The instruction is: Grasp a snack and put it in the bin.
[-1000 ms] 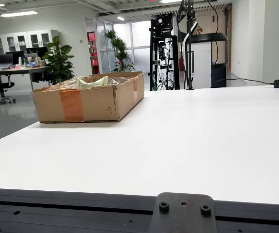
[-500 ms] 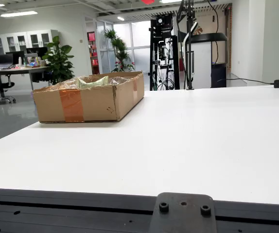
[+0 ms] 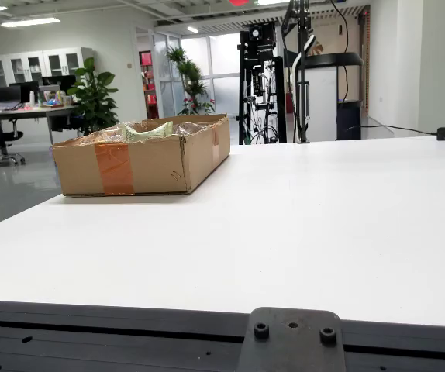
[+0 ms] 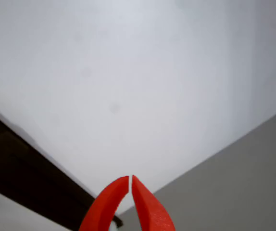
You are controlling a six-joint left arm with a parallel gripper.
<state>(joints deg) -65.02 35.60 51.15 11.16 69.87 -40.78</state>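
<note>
Cardboard bin holding wrapped snacks, far left on the white table

In the view from the table's edge, the bin (image 3: pixel 149 159) is a shallow, open-topped brown cardboard box with a strip of orange-brown tape running down its near wall. It sits flat on the tabletop, turned so its taped side almost squarely faces the camera. Crinkled clear wrapping and a pale green snack packet (image 3: pixel 148 130) rise just above its rim; how many snacks lie inside cannot be told. No snack or bin shows in the view that rides on the gripper.
</note>
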